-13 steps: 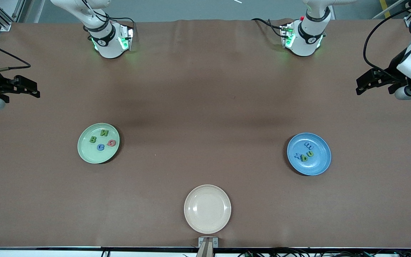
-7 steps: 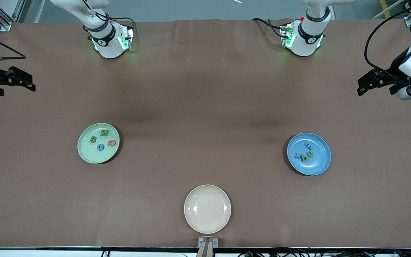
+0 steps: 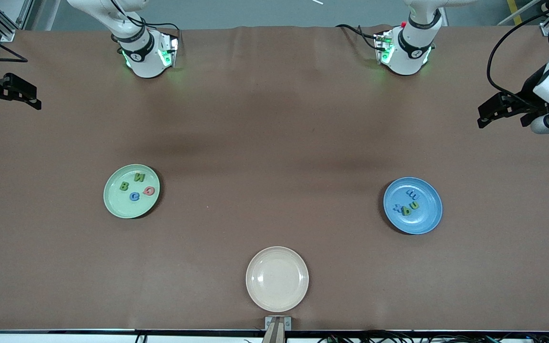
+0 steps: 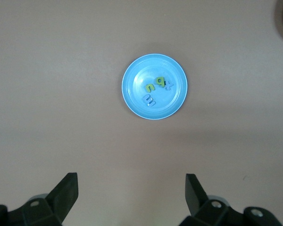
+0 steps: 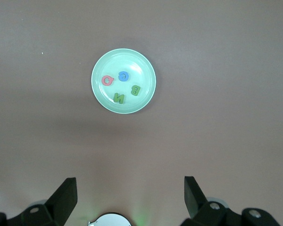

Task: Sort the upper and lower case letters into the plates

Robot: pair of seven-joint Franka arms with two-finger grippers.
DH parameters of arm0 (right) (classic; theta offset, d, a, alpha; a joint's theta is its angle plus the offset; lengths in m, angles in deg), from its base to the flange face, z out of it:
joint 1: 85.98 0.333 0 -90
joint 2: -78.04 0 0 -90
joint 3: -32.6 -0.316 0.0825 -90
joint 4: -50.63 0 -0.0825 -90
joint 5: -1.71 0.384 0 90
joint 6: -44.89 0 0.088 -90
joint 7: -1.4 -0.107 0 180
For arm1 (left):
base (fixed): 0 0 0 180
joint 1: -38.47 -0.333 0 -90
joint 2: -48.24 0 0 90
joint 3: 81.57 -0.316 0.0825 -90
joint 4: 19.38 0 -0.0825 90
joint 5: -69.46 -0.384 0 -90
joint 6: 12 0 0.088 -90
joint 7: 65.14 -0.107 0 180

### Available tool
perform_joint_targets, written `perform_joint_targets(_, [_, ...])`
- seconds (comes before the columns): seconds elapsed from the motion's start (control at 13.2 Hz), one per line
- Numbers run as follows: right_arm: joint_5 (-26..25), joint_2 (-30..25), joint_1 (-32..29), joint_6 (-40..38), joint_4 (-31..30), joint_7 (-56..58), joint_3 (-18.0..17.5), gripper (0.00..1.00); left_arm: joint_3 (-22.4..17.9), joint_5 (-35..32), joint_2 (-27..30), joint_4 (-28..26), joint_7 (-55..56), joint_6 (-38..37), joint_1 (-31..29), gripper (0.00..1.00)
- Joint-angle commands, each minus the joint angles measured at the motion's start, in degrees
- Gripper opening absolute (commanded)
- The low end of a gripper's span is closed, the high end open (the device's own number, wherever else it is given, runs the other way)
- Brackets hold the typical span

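Observation:
The pale mint green plate (image 3: 115,202) lies toward the right arm's end and holds several letters: a green B (image 3: 124,186), a green N (image 3: 139,177), a blue G (image 3: 134,196) and a red Q (image 3: 148,191). The blue plate (image 3: 427,219) lies toward the left arm's end with several small green and blue lower case letters (image 3: 408,206). My right gripper (image 3: 34,97) hangs open and empty over the table's edge at its end. My left gripper (image 3: 483,116) hangs open and empty over bare cloth at its end. The left wrist view shows the blue plate (image 4: 137,75), the right wrist view the mint plate (image 5: 132,61).
A cream-beige plate (image 3: 277,278) with nothing in it lies near the table's edge closest to the front camera, midway between the two arms' ends. The two arm bases (image 3: 146,55) (image 3: 405,52) stand along the edge farthest from that camera. Brown cloth covers the table.
My right gripper has drawn away toward the table's corner at its end. My left gripper has stayed still at its end. The plates and letters have stayed put.

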Motion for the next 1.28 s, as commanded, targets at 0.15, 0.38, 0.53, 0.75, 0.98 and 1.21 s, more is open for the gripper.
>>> perform_joint_targets(0.15, [0.03,-2.01,0.08,2.36,-3.0,0.29,-0.26,1.0,-0.05,0.33,0.51,-0.27,-1.44,0.44,-0.18,1.0])
perform_joint_targets(0.38, [1.52,-1.92,0.08,2.46,-3.0,-0.41,-0.17,1.0,-0.14,0.06,0.43,-0.27,-1.44,0.52,-0.27,1.0])
perform_joint_targets(0.53, [2.14,-1.92,-0.01,2.63,-3.0,-0.5,-0.17,1.0,-0.31,-0.2,0.51,-0.18,-1.35,0.96,-0.27,1.0])
perform_joint_targets(0.75, [2.23,-1.83,-0.01,2.98,-2.91,-4.98,-0.17,1.0,-0.4,-0.2,0.34,0.7,-0.74,0.88,-0.27,1.0])
perform_joint_targets(0.98, [2.23,-1.48,-0.01,3.33,-2.74,-4.9,-0.17,1.0,-0.4,-0.2,-0.36,0.69,-0.12,0.7,-0.27,1.0])
perform_joint_targets(1.21, [2.32,-1.13,-0.09,3.69,-2.73,-4.81,-0.17,1.0,-0.4,-0.2,-0.54,0.96,2.77,0.61,-0.09,1.0])
